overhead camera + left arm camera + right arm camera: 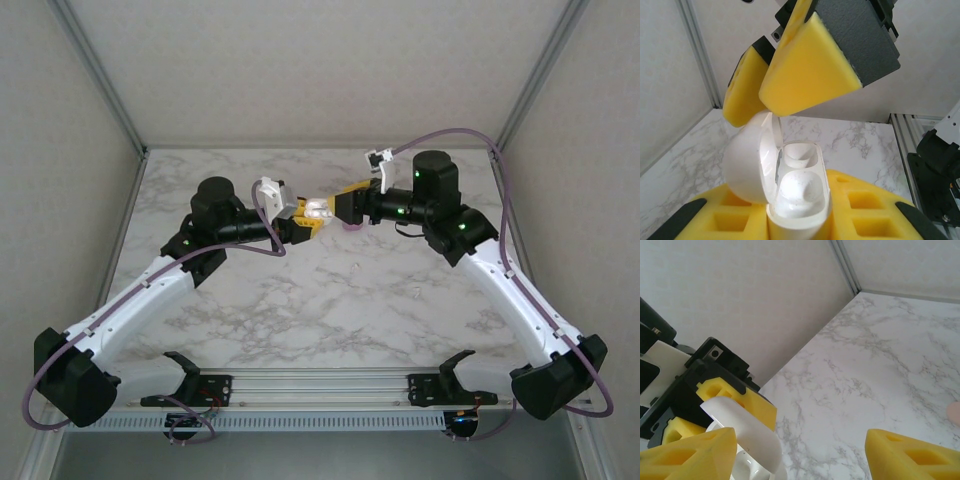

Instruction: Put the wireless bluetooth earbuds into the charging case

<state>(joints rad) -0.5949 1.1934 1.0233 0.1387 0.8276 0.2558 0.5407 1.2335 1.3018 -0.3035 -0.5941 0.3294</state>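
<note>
My left gripper (797, 227) is shut on the base of a white charging case (800, 200), held up off the table with its lid (747, 165) swung open to the left. Both sockets look hollow. My right gripper (800, 460) is open, with its yellow fingers (807, 70) hovering just above the lid and nothing between them. From above, the two grippers meet over mid-table: left gripper (308, 218), case (318, 210), right gripper (342, 207). A small salmon-pink spot, perhaps an earbud (955, 415), lies on the table at the frame edge.
The marble table (330, 300) is walled by white panels with metal corner posts (95, 70). Both arms reach inward from the near corners. A metal rail (320, 385) runs along the near edge.
</note>
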